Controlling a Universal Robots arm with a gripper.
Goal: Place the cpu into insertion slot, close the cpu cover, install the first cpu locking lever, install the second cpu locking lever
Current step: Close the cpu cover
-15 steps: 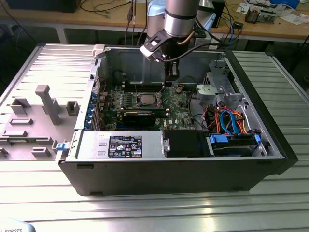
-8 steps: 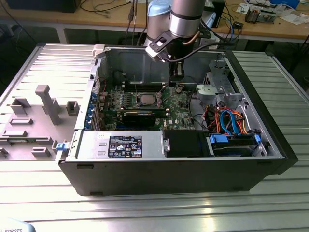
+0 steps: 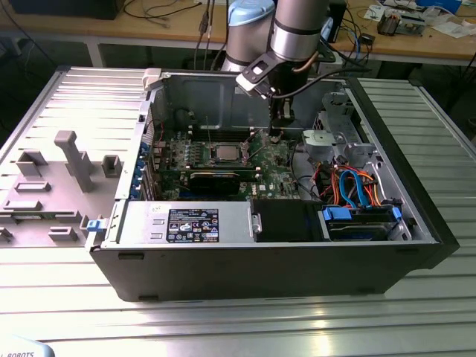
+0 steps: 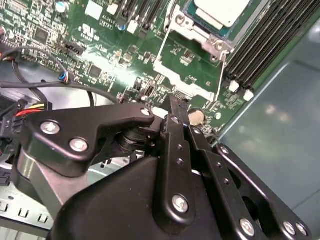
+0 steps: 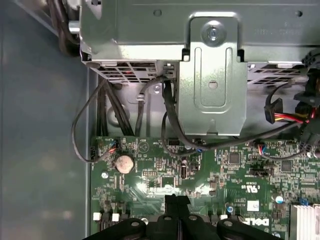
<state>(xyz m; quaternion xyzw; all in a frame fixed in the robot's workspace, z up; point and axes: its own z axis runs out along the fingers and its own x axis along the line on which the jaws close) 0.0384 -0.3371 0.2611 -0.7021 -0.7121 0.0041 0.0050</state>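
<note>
Jaws of the black gripper [image 4: 176, 106] are pressed together on nothing, low over the green motherboard [image 4: 100, 55], at two o'clock from the cpu [image 3: 225, 153] in the exterior view. That dull grey square chip lies in the silver-rimmed insertion slot [image 4: 184, 21], with the thin cpu cover [image 4: 175, 73] swung off it. Printed stickers [image 3: 193, 224] mark the silver box at seven o'clock.

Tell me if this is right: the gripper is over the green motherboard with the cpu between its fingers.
Not quite. The gripper is over the green motherboard, but the cpu lies in the insertion slot, not between the fingers, as the second wrist view shows.
</note>
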